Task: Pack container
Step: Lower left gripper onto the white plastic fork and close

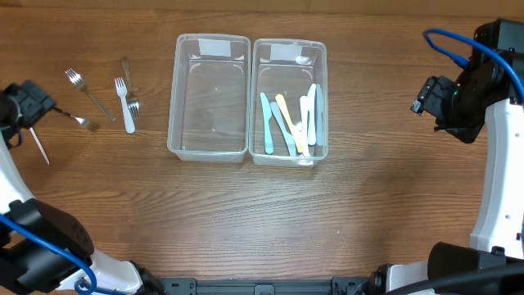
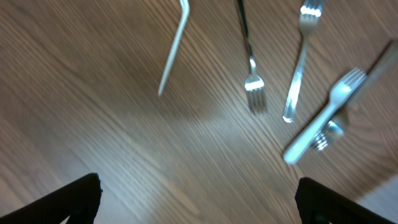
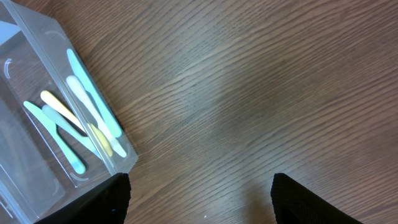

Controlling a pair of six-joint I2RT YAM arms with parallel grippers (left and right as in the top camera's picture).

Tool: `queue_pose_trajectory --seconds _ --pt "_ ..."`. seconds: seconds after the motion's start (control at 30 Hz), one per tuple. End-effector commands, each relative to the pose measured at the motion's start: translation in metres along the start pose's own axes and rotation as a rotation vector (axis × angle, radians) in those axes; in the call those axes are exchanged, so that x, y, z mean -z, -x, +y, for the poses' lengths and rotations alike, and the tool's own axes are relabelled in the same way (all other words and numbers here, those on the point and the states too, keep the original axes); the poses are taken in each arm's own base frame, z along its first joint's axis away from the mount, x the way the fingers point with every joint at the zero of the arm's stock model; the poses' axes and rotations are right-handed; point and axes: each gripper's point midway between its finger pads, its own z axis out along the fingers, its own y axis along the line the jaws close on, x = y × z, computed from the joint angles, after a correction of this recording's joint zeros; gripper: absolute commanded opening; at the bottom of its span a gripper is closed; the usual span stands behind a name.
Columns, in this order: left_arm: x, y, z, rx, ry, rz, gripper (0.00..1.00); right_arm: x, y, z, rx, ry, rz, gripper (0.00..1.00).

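Note:
Two clear plastic containers stand side by side mid-table. The left container [image 1: 174, 98] holds nothing. The right container [image 1: 324, 90] holds several pastel plastic utensils [image 1: 288, 123]. Left of them lie several loose forks: metal forks [image 1: 88, 94] and a white plastic fork [image 1: 124, 106]. My left gripper [image 1: 34, 103] hovers left of the forks, open and empty. In the left wrist view its gap [image 2: 199, 205] is over bare wood, below a metal fork [image 2: 250, 59] and the white fork [image 2: 320, 121]. My right gripper [image 1: 427, 97] hangs open and empty right of the containers, which are apart from it.
A thin metal piece [image 1: 39, 144] lies near the left table edge. In the right wrist view, the filled container [image 3: 25, 168] is at the left, next to my left finger [image 3: 93, 202]. Bare wood lies under my right gripper [image 3: 202, 199].

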Motion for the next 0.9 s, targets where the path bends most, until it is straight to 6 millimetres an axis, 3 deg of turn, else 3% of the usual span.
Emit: queue_pose_trajectory --seconds 0.0,0.2,0.37,0.47,0.57,0.7,0.87 --pt "-0.041 -0.012 0.015 -0.037 -0.002 0.073 1.00 0.004 0.001 0.002 0.005 0.012 -0.016 0.75" --pt "-0.081 -0.016 0.042 0.059 0.032 0.119 1.00 0.004 0.000 0.001 0.008 0.011 -0.014 0.75" --pt "-0.078 0.010 0.060 0.057 0.067 0.033 1.00 0.004 0.000 0.001 0.009 0.011 -0.014 0.75" --pt "-0.058 0.035 0.059 -0.027 0.124 -0.071 1.00 0.004 0.001 0.002 0.027 0.012 -0.018 0.75" --pt "-0.031 0.055 0.039 -0.034 0.038 -0.168 1.00 0.004 0.001 0.002 0.027 0.012 -0.018 0.75" --pt "0.014 0.081 0.025 -0.011 -0.029 -0.277 1.00 0.004 0.002 0.002 0.028 0.013 -0.019 0.75" --pt "0.086 0.106 0.008 -0.081 -0.045 -0.405 1.00 0.004 0.002 0.002 0.028 0.013 -0.021 0.75"
